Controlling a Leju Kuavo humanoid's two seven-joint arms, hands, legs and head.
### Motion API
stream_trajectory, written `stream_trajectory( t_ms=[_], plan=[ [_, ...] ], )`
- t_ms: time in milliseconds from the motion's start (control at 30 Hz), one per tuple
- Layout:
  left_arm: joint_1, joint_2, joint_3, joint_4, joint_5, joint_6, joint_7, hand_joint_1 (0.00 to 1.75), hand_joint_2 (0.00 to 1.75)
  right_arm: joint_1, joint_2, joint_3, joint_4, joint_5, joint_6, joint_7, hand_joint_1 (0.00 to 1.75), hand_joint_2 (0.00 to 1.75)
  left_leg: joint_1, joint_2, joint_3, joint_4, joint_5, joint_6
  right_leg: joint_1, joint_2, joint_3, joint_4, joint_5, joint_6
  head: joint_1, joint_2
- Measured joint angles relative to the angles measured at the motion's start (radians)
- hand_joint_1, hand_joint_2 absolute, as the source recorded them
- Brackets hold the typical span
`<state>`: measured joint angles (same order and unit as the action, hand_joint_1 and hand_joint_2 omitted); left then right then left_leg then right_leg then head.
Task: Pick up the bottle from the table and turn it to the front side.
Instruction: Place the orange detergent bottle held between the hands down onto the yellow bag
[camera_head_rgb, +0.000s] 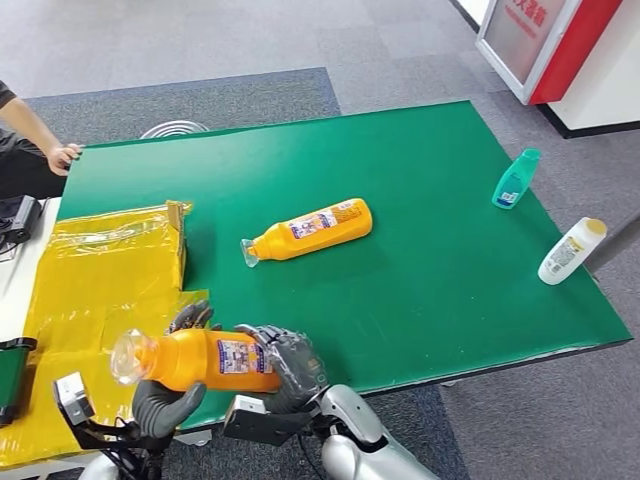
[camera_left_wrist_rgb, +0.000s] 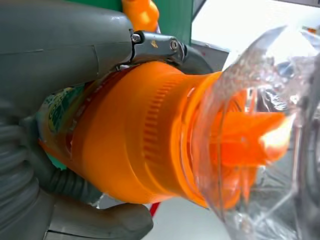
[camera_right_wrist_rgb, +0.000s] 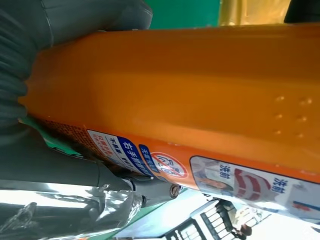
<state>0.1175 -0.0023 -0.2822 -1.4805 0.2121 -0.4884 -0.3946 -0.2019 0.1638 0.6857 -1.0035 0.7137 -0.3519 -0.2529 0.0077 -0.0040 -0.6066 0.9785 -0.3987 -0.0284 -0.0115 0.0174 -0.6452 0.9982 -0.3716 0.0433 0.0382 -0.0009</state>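
Both hands, left hand (camera_head_rgb: 167, 405) and right hand (camera_head_rgb: 290, 362), apparently grip the orange bottle (camera_head_rgb: 200, 360).

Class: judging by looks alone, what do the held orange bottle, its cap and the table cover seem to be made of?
Orange bottle: likely glossy opaque plastic, with soft highlights and a printed label. Cap: clear, hard-looking plastic; the orange spout shows through. Table cover: matte green, probably felt or a mat; no glare.
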Motion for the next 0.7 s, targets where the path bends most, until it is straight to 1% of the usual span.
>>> stream_trajectory(
  t_ms=[167,233,300,367,533,700],
  plan=[
    [-0.002,0.004,-0.024,-0.004,-0.085,0.120,0.016,1.75,1.75,0.001,0.001,-0.001,0.015,-0.005,-0.015,0.010,1.72,1.75,0.000,0.000,0.000,0.000,0.000,0.000,0.000,0.000,0.000,0.000,0.000,0.000,0.000,0.000],
    [-0.002,0.002,-0.031,-0.013,-0.133,0.175,0.027,1.75,1.75,0.003,0.001,-0.004,0.017,-0.008,-0.020,0.016,1.25,1.75,0.000,0.000,0.000,0.000,0.000,0.000,0.000,0.000,0.000,0.000,0.000,0.000,0.000,0.000],
    [-0.002,-0.002,-0.036,-0.024,-0.182,0.226,0.036,1.75,1.75,0.007,0.000,-0.008,0.017,-0.012,-0.022,0.020,0.40,1.75,0.000,0.000,0.000,0.000,0.000,0.000,0.000,0.000,0.000,0.000,0.000,0.000,0.000,0.000],
    [-0.001,-0.009,-0.038,-0.036,-0.240,0.274,0.043,1.75,1.75,0.011,0.000,-0.013,0.017,-0.013,-0.025,0.023,0.00,1.75,0.000,0.000,0.000,0.000,0.000,0.000,0.000,0.000,0.000,0.000,0.000,0.000,0.000,0.000],
    [0.000,-0.025,-0.038,-0.075,-0.435,0.431,0.048,1.75,1.75,0.030,-0.002,-0.017,-0.013,-0.003,-0.037,0.022,0.00,1.75,0.000,0.000,0.000,0.000,0.000,0.000,0.000,0.000,0.000,0.000,0.000,0.000,0.000,0.000],
    [0.007,-0.025,0.009,-0.161,-0.623,0.569,0.032,1.75,1.75,0.077,-0.019,-0.039,-0.076,0.005,-0.039,0.026,0.00,1.75,0.000,0.000,0.000,0.000,0.000,0.000,0.000,0.000,0.000,0.000,0.000,0.000,0.000,0.000]
  ],
)
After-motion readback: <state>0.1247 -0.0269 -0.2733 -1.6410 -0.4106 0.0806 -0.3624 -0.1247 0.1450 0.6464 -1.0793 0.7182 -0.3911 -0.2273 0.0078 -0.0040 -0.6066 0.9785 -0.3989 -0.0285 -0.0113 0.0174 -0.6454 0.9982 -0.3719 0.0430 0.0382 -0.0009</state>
